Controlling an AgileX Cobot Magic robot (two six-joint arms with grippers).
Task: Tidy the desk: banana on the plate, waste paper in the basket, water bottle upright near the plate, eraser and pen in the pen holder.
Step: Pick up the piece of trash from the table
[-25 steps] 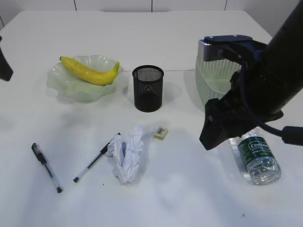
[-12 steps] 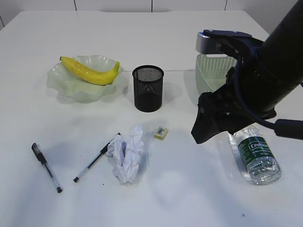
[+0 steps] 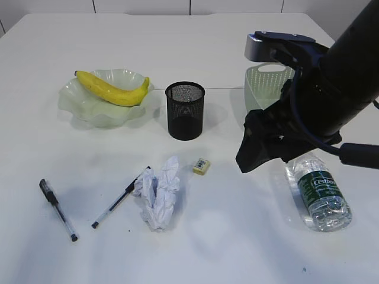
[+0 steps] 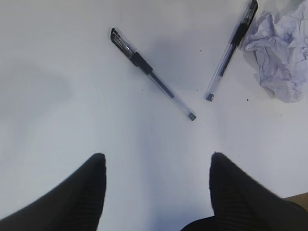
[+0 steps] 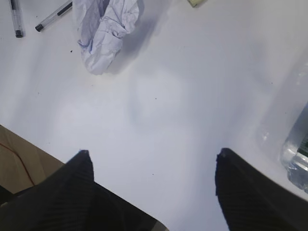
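Above the desk [image 3: 195, 35], the right gripper [image 5: 151, 159] is being held wide and empty, with the waste paper [image 5: 107, 26] at its eleven o'clock, likely next. The left gripper [image 4: 156, 161] is open too.

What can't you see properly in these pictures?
- Sage-green latticed basket: exterior view, the black right arm covers most of it.
- Clear plastic water bottle: its cap end is behind that arm; the right wrist view cuts it off at the edge.
- Tiny pale yellow eraser: label too small to read.
- Left gripper: outside the exterior view.
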